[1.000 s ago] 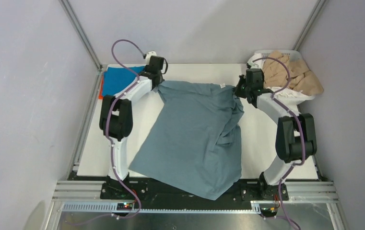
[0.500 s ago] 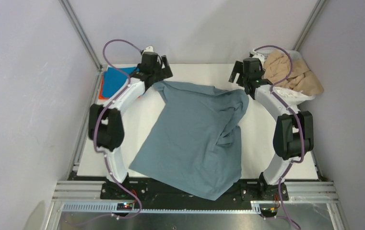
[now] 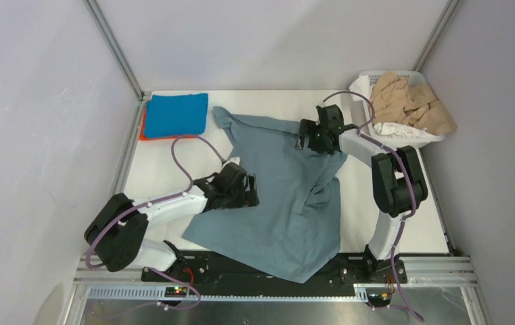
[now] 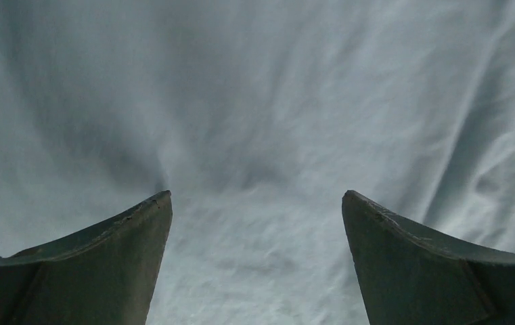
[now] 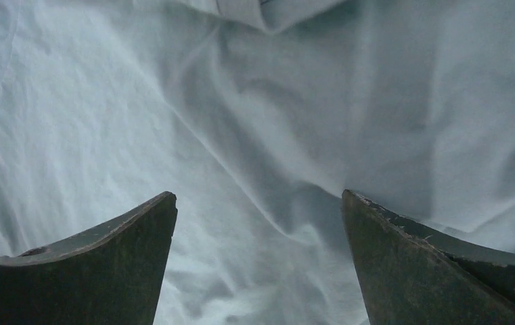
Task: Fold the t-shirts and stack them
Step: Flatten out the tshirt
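A large grey-blue t-shirt (image 3: 278,189) lies spread over the middle of the table, its lower hem hanging past the near edge. My left gripper (image 3: 249,193) hovers open over the shirt's left side; in the left wrist view only grey-blue cloth (image 4: 261,122) shows between its fingers (image 4: 122,250). My right gripper (image 3: 303,137) stands open over the shirt's upper part near the collar (image 5: 261,13), with wrinkled cloth below it. A folded bright blue t-shirt (image 3: 176,114) rests on an orange one (image 3: 143,133) at the far left corner.
A white slatted basket (image 3: 361,84) at the far right corner holds crumpled tan shirts (image 3: 413,105) and a bit of white cloth (image 3: 395,128). Bare white table (image 3: 369,196) shows on the right of the shirt and at the near left. Metal frame posts rise at both far corners.
Both grippers opened and let go of the grey-blue shirt's far corners. The left arm swung back toward me to the shirt's left side; the right gripper moved left over the shirt's upper part.
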